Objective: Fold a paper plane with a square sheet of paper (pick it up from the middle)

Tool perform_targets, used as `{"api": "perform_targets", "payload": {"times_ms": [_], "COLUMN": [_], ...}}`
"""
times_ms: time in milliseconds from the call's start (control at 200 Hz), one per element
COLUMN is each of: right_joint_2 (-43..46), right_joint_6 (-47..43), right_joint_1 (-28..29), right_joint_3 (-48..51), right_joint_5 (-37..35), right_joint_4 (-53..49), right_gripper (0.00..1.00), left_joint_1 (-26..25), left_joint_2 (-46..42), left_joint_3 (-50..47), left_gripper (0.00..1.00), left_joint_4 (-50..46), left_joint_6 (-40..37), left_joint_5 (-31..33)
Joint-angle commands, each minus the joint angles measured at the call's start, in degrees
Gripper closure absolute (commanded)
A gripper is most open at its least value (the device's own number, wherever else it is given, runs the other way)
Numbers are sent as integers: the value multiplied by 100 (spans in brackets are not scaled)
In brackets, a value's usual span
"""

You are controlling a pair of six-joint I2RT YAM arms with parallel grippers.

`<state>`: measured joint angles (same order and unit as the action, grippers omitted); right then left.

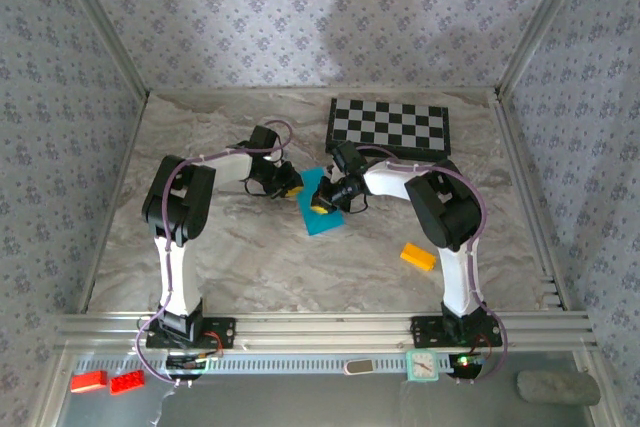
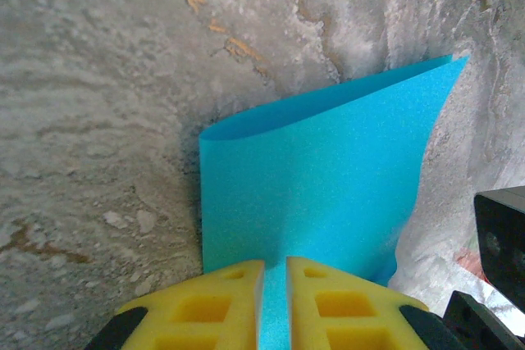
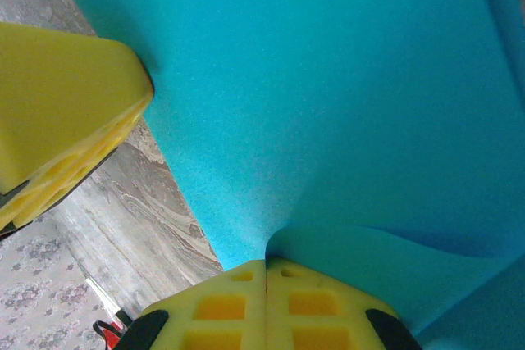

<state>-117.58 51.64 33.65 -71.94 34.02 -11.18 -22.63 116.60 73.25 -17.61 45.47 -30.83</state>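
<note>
Held part open at one edge of the square sheet of paper (image 2: 320, 186), your left tool (image 2: 275, 272) has its yellow fingers (image 2: 221, 301) drawn almost together, with a thin strip of cyan showing in the slit between them. The sheet lies doubled over on the marbled counter (image 2: 90, 120) and curls over at its far end in a soft, rounded bend rather than a pressed crease. You may read this bend as one half already laid over the other, so the first centre fold appears to be the step in hand and the task looks early.

In the top view the sheet lies mid-counter between the two arms, the left tool at its left edge. The right tool (image 3: 267, 266) is clamped shut on a small pucker of the paper, which fans out wide and smooth beyond its tips. A finger of the left tool stands just beside the sheet at the left of the right wrist view. This grip seems to anchor the sheet while the fold forms.

Farther right, the chessboard (image 1: 390, 127) lies flat at the rear, just beyond the right arm. The yellow-orange block (image 1: 418, 256) rests well apart from the sheet. Neither appears to take part.

Note that a second grip on so thin a sheet could wrinkle it if the two pull against each other.
</note>
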Motion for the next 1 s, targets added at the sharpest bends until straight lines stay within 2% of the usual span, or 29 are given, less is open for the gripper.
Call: {"api": "perform_targets", "payload": {"times_ms": [0,160,305,490,705,995], "right_joint_2": [-194,-239,-257,-248,-213,-204], "right_joint_6": [-75,-75,-97,-90,-62,-91], "right_joint_1": [10,22,18,4,16,-6], "right_joint_3": [-118,-136,-136,-137,-133,-49], "right_joint_5": [16,-5,-101,-137,-44,-69], "right_joint_4": [-216,-299,-467,-510,-378,-369], "right_gripper": [100,100,95,79,62,62], "left_joint_1": [-57,-56,-32,98,232,48], "left_joint_2": [231,167,-28,-546,-1236,-1725], "left_joint_3": [30,46,186,191,-387,-993], "left_gripper": [84,84,83,78,74,75], "left_joint_4": [-291,-302,-404,-493,-272,21], "left_joint_6": [-31,-24,-32,82,438,682], "left_joint_5": [41,21,39,352,727,404]}}
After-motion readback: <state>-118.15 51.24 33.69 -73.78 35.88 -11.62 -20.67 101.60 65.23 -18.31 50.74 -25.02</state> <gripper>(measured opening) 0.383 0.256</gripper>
